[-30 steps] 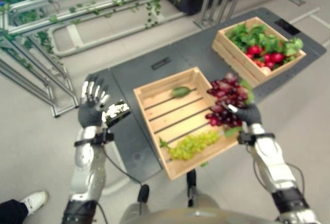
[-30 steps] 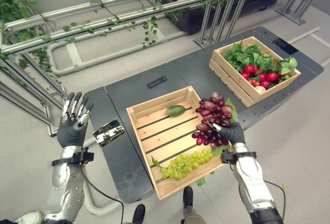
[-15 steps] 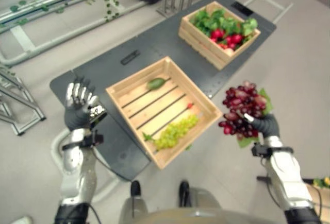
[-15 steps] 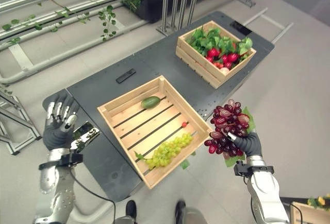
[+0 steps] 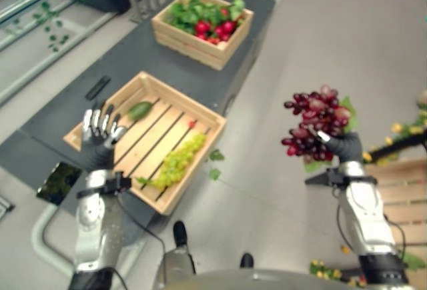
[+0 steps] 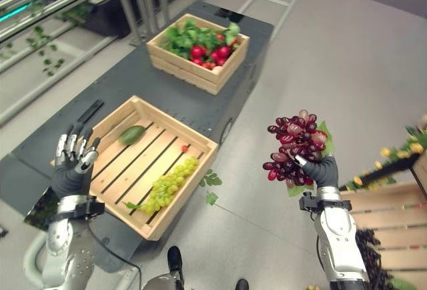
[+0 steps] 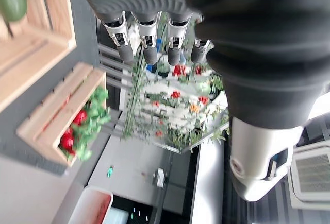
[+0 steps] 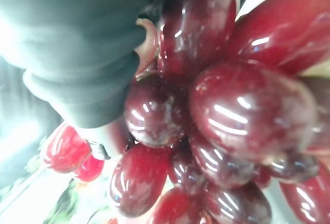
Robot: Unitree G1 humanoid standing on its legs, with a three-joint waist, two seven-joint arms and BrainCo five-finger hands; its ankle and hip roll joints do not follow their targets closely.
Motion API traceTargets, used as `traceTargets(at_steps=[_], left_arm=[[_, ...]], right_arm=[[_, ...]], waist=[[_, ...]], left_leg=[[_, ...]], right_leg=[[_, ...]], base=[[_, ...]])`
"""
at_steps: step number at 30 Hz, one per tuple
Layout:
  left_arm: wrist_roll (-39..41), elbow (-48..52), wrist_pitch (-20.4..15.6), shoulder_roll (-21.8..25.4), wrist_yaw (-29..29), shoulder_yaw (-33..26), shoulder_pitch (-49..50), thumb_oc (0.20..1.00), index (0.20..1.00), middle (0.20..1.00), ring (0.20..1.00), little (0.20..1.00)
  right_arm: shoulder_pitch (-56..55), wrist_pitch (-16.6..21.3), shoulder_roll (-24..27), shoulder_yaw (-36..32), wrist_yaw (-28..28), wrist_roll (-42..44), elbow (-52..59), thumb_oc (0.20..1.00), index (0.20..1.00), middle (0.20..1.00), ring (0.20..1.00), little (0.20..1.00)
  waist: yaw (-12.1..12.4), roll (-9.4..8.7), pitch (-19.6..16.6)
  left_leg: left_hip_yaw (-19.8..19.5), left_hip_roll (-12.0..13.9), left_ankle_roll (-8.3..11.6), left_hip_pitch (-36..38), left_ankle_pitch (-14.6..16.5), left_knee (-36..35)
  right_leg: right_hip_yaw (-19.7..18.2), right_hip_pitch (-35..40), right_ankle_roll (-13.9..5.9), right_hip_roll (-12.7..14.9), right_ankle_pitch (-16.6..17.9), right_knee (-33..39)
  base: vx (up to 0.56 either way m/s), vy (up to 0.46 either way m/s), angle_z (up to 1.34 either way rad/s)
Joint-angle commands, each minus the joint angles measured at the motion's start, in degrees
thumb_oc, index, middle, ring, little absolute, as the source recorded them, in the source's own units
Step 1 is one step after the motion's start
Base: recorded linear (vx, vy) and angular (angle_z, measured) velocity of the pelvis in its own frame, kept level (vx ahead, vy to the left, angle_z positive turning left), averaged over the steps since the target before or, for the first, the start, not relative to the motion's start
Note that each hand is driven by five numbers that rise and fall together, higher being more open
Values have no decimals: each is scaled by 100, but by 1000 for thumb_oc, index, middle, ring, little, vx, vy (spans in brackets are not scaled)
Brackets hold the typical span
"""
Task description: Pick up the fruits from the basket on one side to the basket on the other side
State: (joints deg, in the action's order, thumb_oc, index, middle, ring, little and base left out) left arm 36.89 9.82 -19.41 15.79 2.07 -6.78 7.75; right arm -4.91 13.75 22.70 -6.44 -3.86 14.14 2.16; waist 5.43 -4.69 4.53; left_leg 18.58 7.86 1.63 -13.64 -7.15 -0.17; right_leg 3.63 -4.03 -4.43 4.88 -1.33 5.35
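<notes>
Your right hand (image 6: 325,170) gripped the red grapes (image 6: 294,147) right of the table (image 6: 200,107); your left hand (image 6: 71,167) hung open over the crate (image 6: 170,130)

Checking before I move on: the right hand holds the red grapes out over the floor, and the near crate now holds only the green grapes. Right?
Not quite. The right hand does hold the red grapes over the floor, but the near crate holds more than the green grapes: a green fruit and a small red one lie there too, as the right eye view shows.
</notes>
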Motion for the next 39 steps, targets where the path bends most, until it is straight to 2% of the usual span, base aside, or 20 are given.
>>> traceTargets(at_steps=[1,2,4,6,9,10,12,15,18,22,25,28,30,31,33,34,35,36,37,39], left_arm=[[40,279,-294,203,-127,-43,-422,1000,1000,1000,1000,1000],[41,277,-295,200,-128,-42,-431,1000,1000,1000,1000,1000],[55,302,-277,148,-200,-32,-410,1000,1000,1000,1000,1000],[50,315,-268,125,-239,-27,-381,1000,1000,1000,1000,1000],[46,290,-248,161,-324,-31,-377,1000,1000,1000,1000,1000],[86,310,-236,157,-398,-7,-354,1000,1000,1000,1000,1000],[103,340,-206,170,-447,55,-375,1000,1000,1000,1000,1000],[100,387,-160,163,-471,125,-436,1000,1000,1000,1000,1000],[62,400,-142,160,-473,129,-434,1000,1000,1000,1000,1000],[-21,380,-92,195,-531,235,-475,1000,1000,1000,1000,1000],[-61,368,-66,334,-528,294,-505,1000,1000,1000,1000,1000],[-145,350,-18,530,-530,339,-426,1000,1000,1000,1000,1000],[-197,244,21,607,-508,419,-452,1000,1000,1000,1000,1000],[-220,224,51,623,-496,464,-444,1000,1000,1000,1000,1000],[-246,127,88,679,-457,489,-424,1000,1000,1000,1000,1000],[-246,127,87,679,-457,489,-426,1000,1000,1000,1000,1000],[-334,30,124,686,-433,548,-468,1000,1000,1000,1000,1000],[-334,28,123,687,-433,549,-471,1000,1000,1000,1000,1000],[-370,-6,159,628,-444,609,-485,1000,1000,1000,1000,1000],[-346,-31,178,601,-455,642,-449,1000,1000,1000,1000,1000]], right_arm=[[408,537,287,-627,-90,12,334,200,200,200,200,200],[413,538,291,-633,-89,13,334,200,200,200,200,200],[438,589,353,-698,-106,9,265,200,200,200,200,200],[473,615,384,-695,-111,-41,203,200,200,200,200,200],[493,611,417,-699,-48,-80,225,200,200,200,200,200],[471,619,431,-713,13,-49,252,200,200,200,200,200],[514,654,411,-651,86,34,252,200,200,200,200,200],[560,656,321,-627,148,138,185,200,200,200,200,200],[555,658,262,-652,126,131,165,200,200,200,200,200],[504,657,185,-678,86,105,196,200,200,200,200,200],[532,644,162,-645,28,110,204,200,200,200,200,200],[580,621,67,-529,107,225,268,200,200,200,200,200],[593,592,-22,-440,140,250,296,200,200,200,200,200],[609,576,-56,-399,138,227,314,200,200,200,200,200],[668,529,-94,-336,136,208,321,200,200,200,200,200],[669,529,-95,-337,135,207,321,200,200,200,200,200],[716,517,-99,-269,108,105,314,200,200,200,200,200],[717,517,-100,-271,108,104,315,200,200,200,200,200],[675,465,-127,-254,158,60,434,200,200,200,200,200],[688,463,-89,-257,210,129,597,200,200,200,200,200]], waist=[[-109,97,207],[-103,126,216],[-137,94,396],[-81,58,490],[-145,-12,505],[-192,-30,491],[-234,-64,444],[-346,-49,252],[-392,-7,146],[-565,115,-32],[-659,57,-82],[-647,-111,-80],[-675,-202,-93],[-669,-169,-116],[-581,-90,-88],[-584,-90,-89],[-522,-140,-71],[-516,-143,-64],[-526,-177,-116],[-554,-177,-155]], left_leg=[[-846,-125,512,-879,-745,-312],[-859,-98,514,-890,-786,-325],[-1571,-321,519,-845,-519,-301],[-1980,-479,478,-888,-323,-73],[-2354,-795,266,-865,76,474],[-2363,-1013,139,-777,378,745],[-2722,-1559,-95,-581,916,1166],[-3162,-2046,-361,-376,1258,1340],[-3298,-2113,-409,-331,1199,1184],[-3314,-1844,-407,16,871,220],[-3206,-1648,-358,80,732,-35],[-3003,-1492,-390,161,759,-101],[-2935,-1377,-351,176,730,-142],[-2907,-1244,-311,160,751,-153],[-2765,-947,-206,218,766,-252],[-2768,-947,-206,215,760,-255],[-2615,-987,-188,260,793,-214],[-2610,-987,-189,267,796,-212],[-2514,-1017,-174,305,817,-266],[-2425,-1055,-192,330,859,-241]], right_leg=[[75,383,142,-434,-910,-273],[77,370,150,-466,-877,-269],[-1,386,191,-599,-777,-208],[-169,361,216,-697,-631,-172],[-497,280,245,-752,-469,-98],[-592,186,258,-746,-394,-127],[-827,22,282,-772,-266,-113],[-1213,-120,307,-915,-138,-113],[-1308,-165,334,-953,-118,-109],[-1249,-315,342,-1050,-138,-154],[-1213,-499,286,-1049,-239,-392],[-1355,-658,257,-1204,-218,-687],[-1439,-772,163,-1338,-233,-943],[-1374,-807,55,-1213,-302,-994],[-687,-847,-79,-635,-250,-750],[-684,-847,-80,-635,-244,-743],[-451,-774,-101,-547,-117,-577],[-456,-764,-101,-547,-113,-569],[-466,-725,-175,-404,23,-355],[-572,-733,-172,-423,94,-341]], base=[[-147,-189,-49],[-141,-268,-42],[-160,-296,-28],[-169,-246,-35],[-143,-152,-49],[-151,-83,-75],[-128,-53,-82],[-20,-38,-70],[40,15,-8],[37,89,0],[-29,85,-3],[-11,26,-38],[-37,-65,-79],[14,-103,-47],[15,-94,-66],[-6,35,-93],[2,72,-69],[-11,57,-63],[-3,-9,-47],[32,18,-31]])
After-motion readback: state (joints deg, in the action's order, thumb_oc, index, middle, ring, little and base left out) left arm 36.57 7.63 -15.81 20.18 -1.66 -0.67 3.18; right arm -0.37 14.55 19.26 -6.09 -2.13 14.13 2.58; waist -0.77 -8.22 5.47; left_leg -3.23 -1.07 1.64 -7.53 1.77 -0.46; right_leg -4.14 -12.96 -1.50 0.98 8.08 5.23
